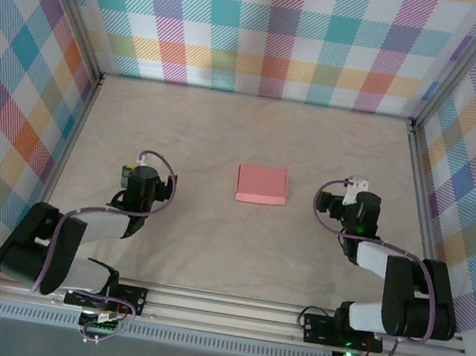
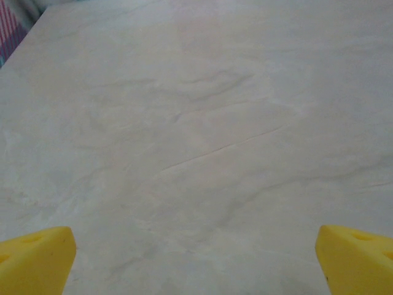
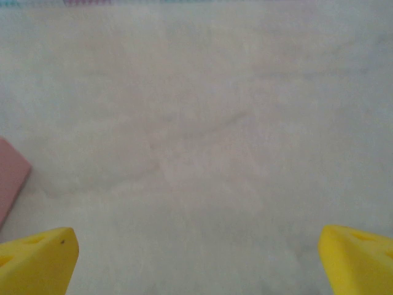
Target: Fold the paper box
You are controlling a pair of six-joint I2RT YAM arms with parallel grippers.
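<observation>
The box (image 1: 262, 185), a shallow salmon-pink rectangle of thin matte card, is laid flat about the centre of the table (image 1: 207, 255), a pale, faintly veined surface, and is judged already folded. It is flanked, well apart, by the left gripper (image 2: 196, 264) and right gripper (image 3: 196, 261), both spread wide with nothing held between their yellow wedge-shaped fingers (image 2: 37, 261), presumably so that it is left free.

A pale, marble-veined table (image 1: 233, 260) lies evenly lit. Pastel plaid walls (image 1: 281, 30) rise behind it and along its left and right edges, joined by aluminium posts (image 1: 71, 4) at its far corners. A slotted aluminium rail (image 1: 234, 310) runs along its near edge.
</observation>
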